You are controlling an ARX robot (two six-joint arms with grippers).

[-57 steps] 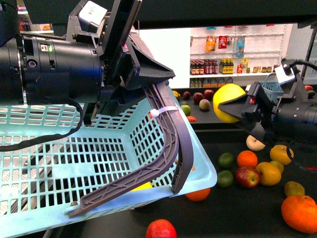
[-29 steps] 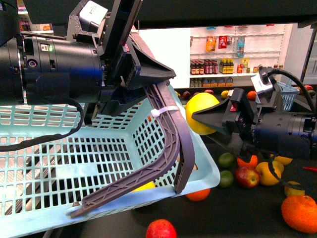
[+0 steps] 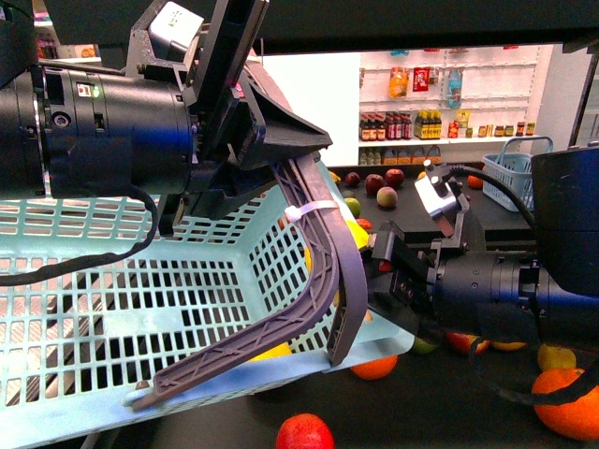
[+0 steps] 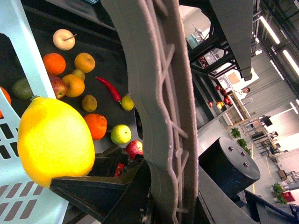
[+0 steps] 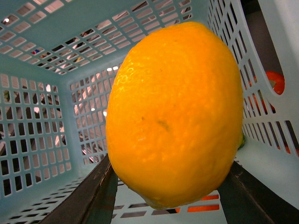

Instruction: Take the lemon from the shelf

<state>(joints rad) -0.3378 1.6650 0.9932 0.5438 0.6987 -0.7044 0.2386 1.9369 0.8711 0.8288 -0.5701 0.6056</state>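
Observation:
The lemon (image 5: 175, 112), bright yellow and oval, fills the right wrist view, with the pale blue basket's (image 3: 140, 309) mesh walls all round it. My right gripper (image 5: 170, 186) is shut on it. In the front view the right gripper (image 3: 374, 253) reaches over the basket's right rim, and only a sliver of the lemon (image 3: 357, 234) shows behind the grey basket handle (image 3: 323, 253). My left gripper (image 3: 281, 168) is shut on that handle and holds the basket up. The left wrist view shows the lemon (image 4: 53, 140) beside the handle (image 4: 159, 93). The shelf's black deck (image 3: 449, 412) lies below.
Loose fruit lies on the deck: an orange (image 3: 566, 402), a red apple (image 3: 304, 432), another orange (image 3: 374, 367), and a red chili (image 4: 110, 88). A small blue basket (image 3: 510, 173) stands at the back right. White wall shelves of bottles (image 3: 440, 94) are behind.
My right gripper has carried the lemon leftward from above the deck's fruit to inside the basket's right rim. The left gripper and basket have not moved.

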